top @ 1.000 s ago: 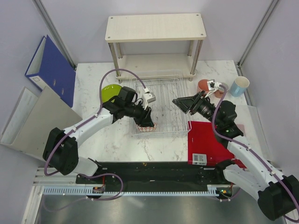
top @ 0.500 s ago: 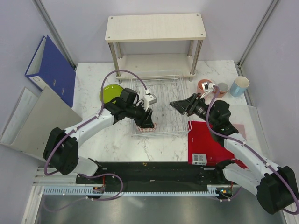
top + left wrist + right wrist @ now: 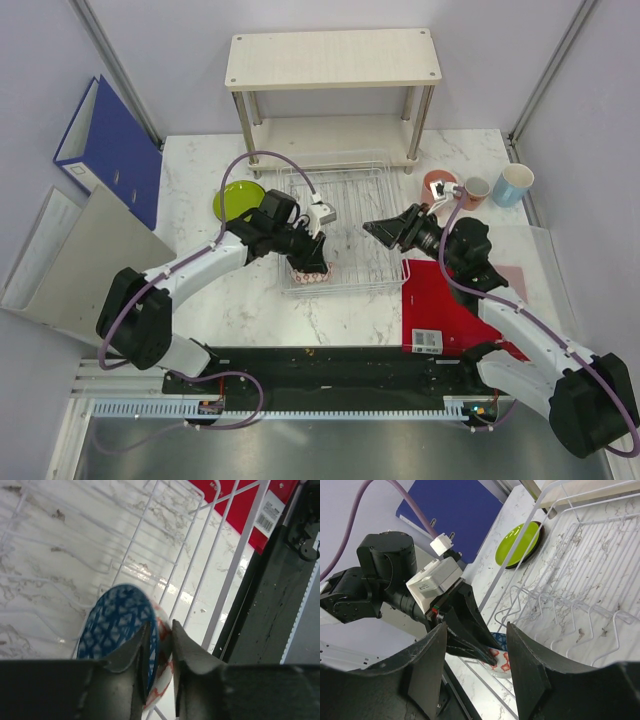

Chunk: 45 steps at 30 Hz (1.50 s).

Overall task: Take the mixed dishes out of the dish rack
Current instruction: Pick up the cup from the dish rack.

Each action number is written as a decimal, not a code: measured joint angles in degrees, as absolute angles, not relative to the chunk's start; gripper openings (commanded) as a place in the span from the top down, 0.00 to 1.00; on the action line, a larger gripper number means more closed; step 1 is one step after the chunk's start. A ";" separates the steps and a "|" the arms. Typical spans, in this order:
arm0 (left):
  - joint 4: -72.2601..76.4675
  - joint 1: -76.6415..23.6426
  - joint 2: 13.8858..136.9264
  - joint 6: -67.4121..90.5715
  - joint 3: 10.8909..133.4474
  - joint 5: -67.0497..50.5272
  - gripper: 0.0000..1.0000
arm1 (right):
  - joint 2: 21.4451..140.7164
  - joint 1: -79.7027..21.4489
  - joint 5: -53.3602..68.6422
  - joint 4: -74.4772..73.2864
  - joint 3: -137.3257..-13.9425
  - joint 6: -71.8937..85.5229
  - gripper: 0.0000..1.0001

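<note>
Narrowed since before, left tool (image 3: 159,630) pinches the one small bowl (image 3: 117,625); right tool (image 3: 476,627) gapes empty.

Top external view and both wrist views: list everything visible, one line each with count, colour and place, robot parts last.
dish rack: one, silver wire, table centre.
small bowl: one, blue inside, red-white outside, rack's near-left corner.
plate: one, lime green, left of rack.
mug: one, terracotta, right of rack.
pink cup: one, beside the mug.
light blue cup: one, right table edge.
shelf: one, beige, two tiers, behind rack.
binder: one, blue, left wall.
board: one, red, near right of rack.
left end effector: black, pinching the bowl's rim.
right end effector: black, open, empty, over rack's right side.
</note>
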<state>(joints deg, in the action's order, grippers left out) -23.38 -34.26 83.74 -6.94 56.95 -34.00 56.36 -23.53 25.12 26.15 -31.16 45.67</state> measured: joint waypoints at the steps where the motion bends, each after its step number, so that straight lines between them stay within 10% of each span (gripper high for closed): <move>1: -22.81 -34.24 83.94 -6.66 57.01 -34.39 0.92 | 56.36 -23.53 25.10 26.17 -30.98 45.65 0.42; 45: -28.36 -38.22 83.31 -4.93 73.25 -29.58 0.98 | 54.61 -23.53 19.18 14.68 -32.56 44.75 0.44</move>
